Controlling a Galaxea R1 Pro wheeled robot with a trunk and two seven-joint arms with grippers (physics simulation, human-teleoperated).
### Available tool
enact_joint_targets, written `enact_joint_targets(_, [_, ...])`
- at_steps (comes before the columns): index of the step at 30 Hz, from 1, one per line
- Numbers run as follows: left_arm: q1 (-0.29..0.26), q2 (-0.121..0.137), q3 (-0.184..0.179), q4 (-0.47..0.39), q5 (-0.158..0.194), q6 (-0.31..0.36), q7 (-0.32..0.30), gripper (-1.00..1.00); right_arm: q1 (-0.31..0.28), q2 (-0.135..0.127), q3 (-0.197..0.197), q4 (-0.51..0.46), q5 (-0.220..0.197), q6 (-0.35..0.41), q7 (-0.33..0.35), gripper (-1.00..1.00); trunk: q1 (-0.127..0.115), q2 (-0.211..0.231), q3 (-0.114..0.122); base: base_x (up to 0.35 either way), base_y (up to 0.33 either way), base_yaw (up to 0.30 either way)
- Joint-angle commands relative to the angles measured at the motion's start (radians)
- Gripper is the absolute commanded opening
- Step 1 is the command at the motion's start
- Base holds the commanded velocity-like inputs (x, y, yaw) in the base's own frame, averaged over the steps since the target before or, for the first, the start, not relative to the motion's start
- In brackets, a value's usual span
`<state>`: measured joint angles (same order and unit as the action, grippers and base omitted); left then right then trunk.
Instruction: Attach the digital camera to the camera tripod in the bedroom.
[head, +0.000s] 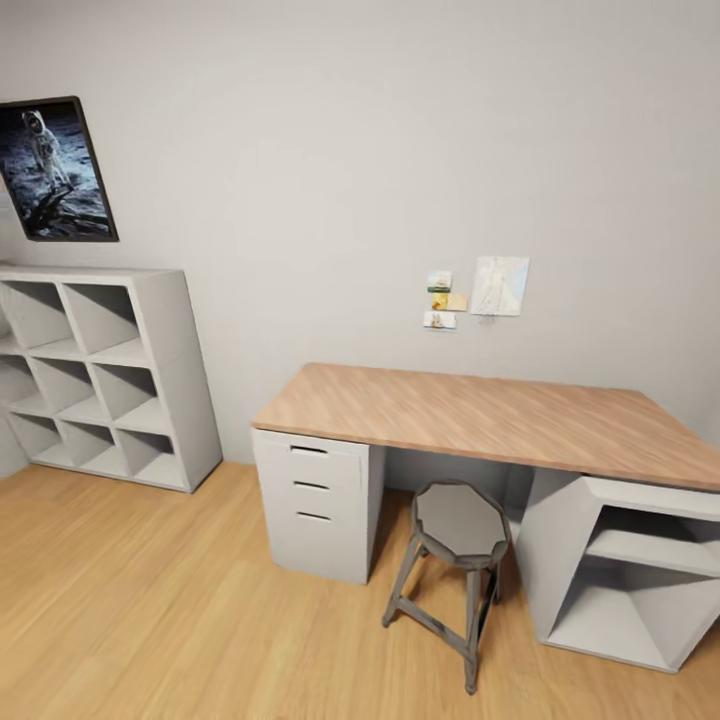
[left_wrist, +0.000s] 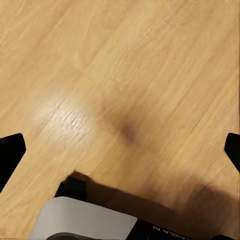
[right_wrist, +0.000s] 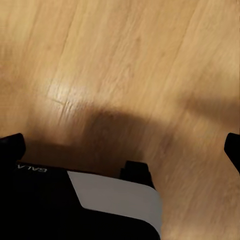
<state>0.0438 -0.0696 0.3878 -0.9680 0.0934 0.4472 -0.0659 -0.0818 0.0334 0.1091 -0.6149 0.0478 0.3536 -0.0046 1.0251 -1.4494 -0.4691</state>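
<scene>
White walls (head: 330, 150) and a wooden floor (head: 150, 600) are making up the room, with open floor lying in front of the furniture. A wood-topped table (head: 470, 410) is standing against the wall on a drawer unit (head: 315, 505) and an open shelf unit (head: 630, 570); a grey stool (head: 455, 560) is sitting before it. A white cube shelf (head: 100, 375) is standing well apart to the left, under a framed astronaut picture (head: 55, 170). Small notes (head: 480, 292) are hanging above the table. The left gripper (left_wrist: 120, 147) and right gripper (right_wrist: 120, 147) are hanging wide open over bare floor, holding nothing.
</scene>
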Motion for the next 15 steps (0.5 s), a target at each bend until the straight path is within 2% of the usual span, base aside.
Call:
enact_joint_targets(1, [0.0,-0.002,0.003,-0.004,0.019,0.007,-0.002,1.0,0.0,0.004,0.002,-0.011,0.005,0.008,-0.001,1.0,0.0,-0.001,-0.001,-0.123,0.0,0.287])
enact_joint_targets(4, [0.0,-0.003,0.003,-0.007,0.032,0.006,-0.003,1.0,-0.001,0.014,0.003,-0.034,0.006,0.02,-0.001,1.0,0.0,-0.001,-0.001,-0.177,0.0,0.287])
enact_joint_targets(10, [0.001,-0.005,0.006,-0.011,0.049,-0.008,-0.001,1.0,-0.002,0.04,0.009,-0.114,0.008,0.1,-0.011,1.0,0.0,-0.001,-0.001,-0.246,0.0,0.288])
enact_joint_targets(15, [0.004,-0.005,0.013,-0.014,0.054,-0.017,0.0,1.0,-0.006,0.063,0.044,-0.187,0.007,0.156,-0.057,1.0,0.0,-0.001,-0.001,-0.118,0.0,0.288])
